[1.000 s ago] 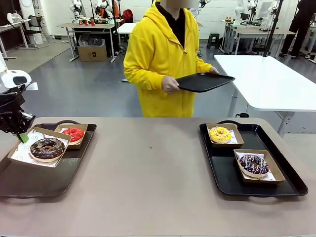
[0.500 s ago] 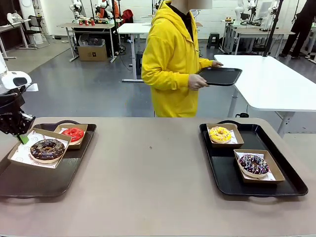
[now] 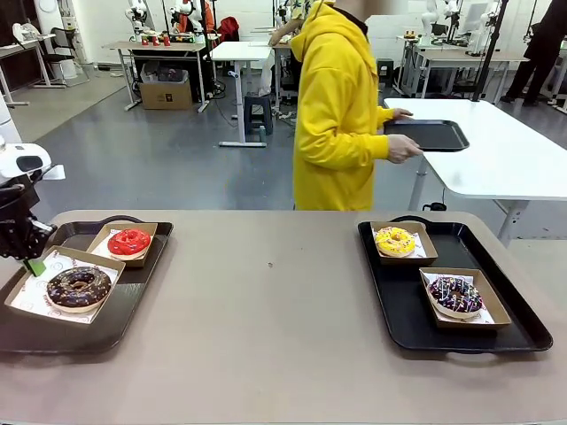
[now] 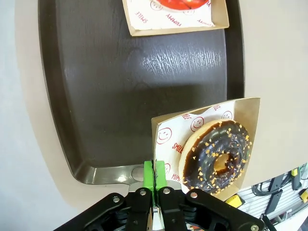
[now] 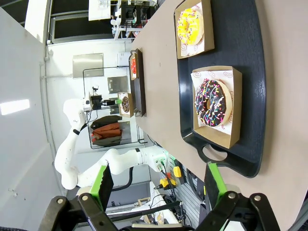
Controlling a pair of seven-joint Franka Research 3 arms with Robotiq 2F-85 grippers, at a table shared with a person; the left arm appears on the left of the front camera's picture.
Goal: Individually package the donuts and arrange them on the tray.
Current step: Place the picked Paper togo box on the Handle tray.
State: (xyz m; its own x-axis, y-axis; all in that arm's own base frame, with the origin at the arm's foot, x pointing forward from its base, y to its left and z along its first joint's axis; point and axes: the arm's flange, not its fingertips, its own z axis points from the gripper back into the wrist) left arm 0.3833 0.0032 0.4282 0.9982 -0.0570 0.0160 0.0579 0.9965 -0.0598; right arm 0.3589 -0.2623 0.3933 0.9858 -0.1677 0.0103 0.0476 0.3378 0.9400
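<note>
My left gripper (image 3: 35, 264) (image 4: 155, 175) is shut on the corner of a cardboard box (image 4: 243, 108) that holds the chocolate donut with brown crumbs (image 3: 79, 288) (image 4: 216, 156). The box sits at the near end of the left black tray (image 3: 89, 332) (image 4: 110, 86) and partly overhangs its rim. A boxed red-iced donut (image 3: 129, 241) (image 4: 185, 4) lies at the tray's far end. The right tray (image 3: 399, 301) (image 5: 240, 38) carries the boxed yellow donut (image 3: 394, 240) (image 5: 190, 21) and the boxed sprinkled donut (image 3: 454, 294) (image 5: 213, 103). Off to the side of it, my right gripper (image 5: 160, 187) is open and holds nothing.
Behind the table, a person in a yellow hoodie (image 3: 341, 115) faces away to the right and holds another black tray (image 3: 434, 135) over a white table (image 3: 505, 159). The tan tabletop (image 3: 266, 310) stretches between my two trays.
My left gripper has pulled the crumb donut's box left and toward the near side. The person has turned and walked right, carrying the black tray to the white table.
</note>
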